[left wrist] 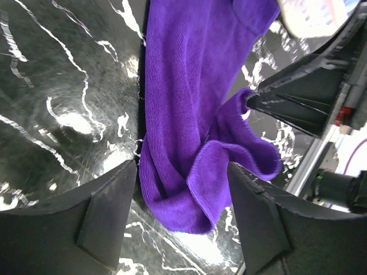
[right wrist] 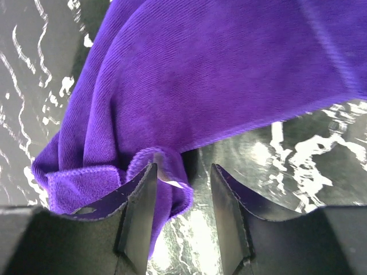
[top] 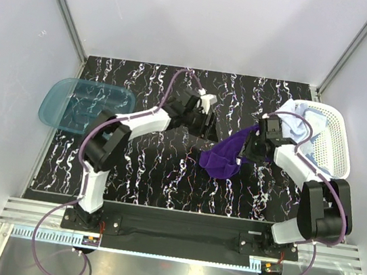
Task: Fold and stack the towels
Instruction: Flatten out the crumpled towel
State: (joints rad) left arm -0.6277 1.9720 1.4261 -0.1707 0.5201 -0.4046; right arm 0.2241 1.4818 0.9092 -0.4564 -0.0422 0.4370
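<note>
Starting at the left of the overhead view, a translucent teal tray (top: 72, 105) sits at the edge of the black marbled table (top: 145, 170). Next comes the left gripper (left wrist: 180, 165), its fingers spread wide and closed on nothing. The overhead view puts it just left of the purple towel (top: 223, 160). Its own camera shows the cloth lying crumpled on the table beyond and between the two fingers; whether it touches them I cannot tell.

The towel is a loose heap mid-table, with one strip rising rightward to the right gripper (right wrist: 183, 167). That wrist camera shows what the overhead cannot: the jaws stand apart with bare table in the gap, and the towel's hemmed edge curls around the tip of one finger (right wrist: 140, 189), caught there rather than pinched. The left wrist view shows a dark fingertip meeting the cloth from the side.

Farthest right, a white mesh basket (top: 340, 142) holds the white towel (top: 293, 122) and the light blue towel (top: 316, 120).
</note>
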